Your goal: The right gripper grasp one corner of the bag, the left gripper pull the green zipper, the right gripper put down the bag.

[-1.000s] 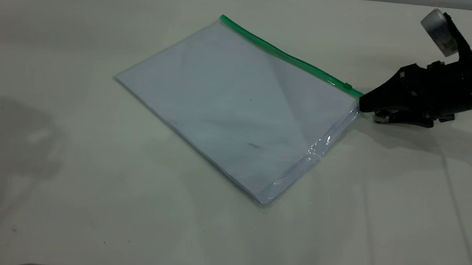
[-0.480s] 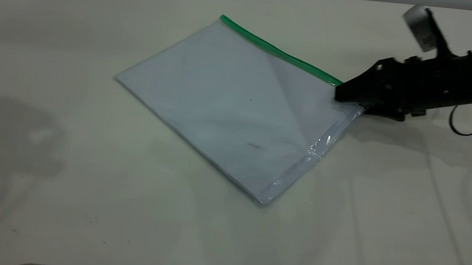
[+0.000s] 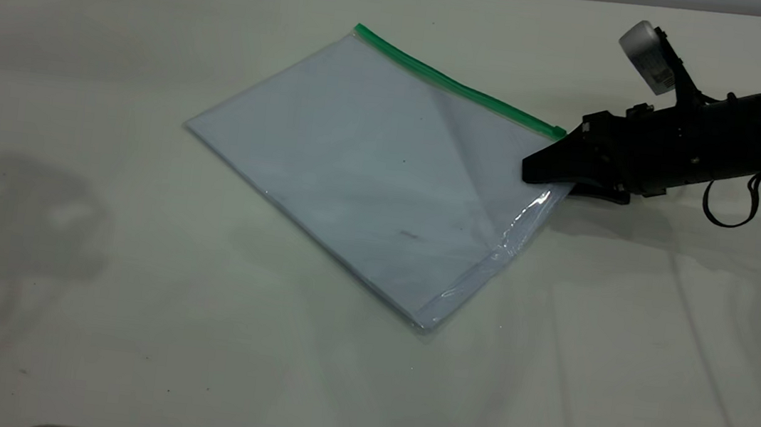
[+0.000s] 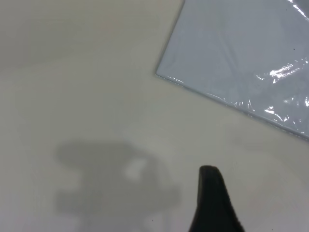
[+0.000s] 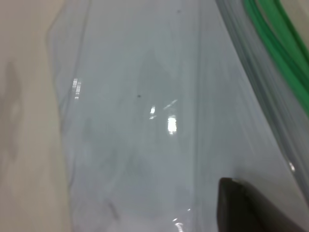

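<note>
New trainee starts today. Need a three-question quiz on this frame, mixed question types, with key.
1. True or false: the right gripper is at the bag's corner by the green zipper.
2. The exterior view shows which arm? A) left B) right C) both
3. Fill in: the bag lies on the ___.

Key: 1 true; 2 B; 3 table.
</note>
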`<state>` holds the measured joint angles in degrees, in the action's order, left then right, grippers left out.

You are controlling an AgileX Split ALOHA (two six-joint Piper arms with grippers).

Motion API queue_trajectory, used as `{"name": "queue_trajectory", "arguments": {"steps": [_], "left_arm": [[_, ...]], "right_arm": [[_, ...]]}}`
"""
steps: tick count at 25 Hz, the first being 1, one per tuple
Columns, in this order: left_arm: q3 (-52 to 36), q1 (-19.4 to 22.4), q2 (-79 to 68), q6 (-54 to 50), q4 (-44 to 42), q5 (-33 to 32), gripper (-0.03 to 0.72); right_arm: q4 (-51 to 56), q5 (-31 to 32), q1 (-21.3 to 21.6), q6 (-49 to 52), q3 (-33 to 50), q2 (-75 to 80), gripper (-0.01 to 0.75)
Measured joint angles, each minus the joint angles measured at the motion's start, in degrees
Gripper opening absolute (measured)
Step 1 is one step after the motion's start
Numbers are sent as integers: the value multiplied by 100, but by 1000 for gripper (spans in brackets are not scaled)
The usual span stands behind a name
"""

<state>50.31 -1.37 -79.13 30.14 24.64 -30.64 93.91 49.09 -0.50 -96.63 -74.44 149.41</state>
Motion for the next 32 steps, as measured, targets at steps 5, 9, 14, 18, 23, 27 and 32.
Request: {"name": "queue_trajectory", "arguments": {"steps": [5, 9, 14, 18, 23, 27, 32], "left_arm": [[4, 0, -52, -10, 5, 16, 545], [4, 0, -192, -5, 5, 16, 545], [70, -7, -346, 175, 5, -29, 545], [381, -277, -698, 483, 5, -161, 545], [962, -790, -1448, 917, 31, -107, 545], [1530, -982, -2270, 1059, 118, 59, 545], [2388, -1250, -3398, 1712, 419, 87, 545]], "right_arm": [[-17, 222, 72, -5, 0, 0, 152], [-65, 297, 97, -76, 0, 0, 39], [-115, 608, 66, -122, -12, 0, 35], [-239, 675, -215, -21, -193, -21, 35], [-742, 563, -813, 416, -630, -241, 35], [-1292, 299, -1281, 972, -915, -385, 35], [-1932, -50, -1615, 1415, -1151, -628, 35]]}}
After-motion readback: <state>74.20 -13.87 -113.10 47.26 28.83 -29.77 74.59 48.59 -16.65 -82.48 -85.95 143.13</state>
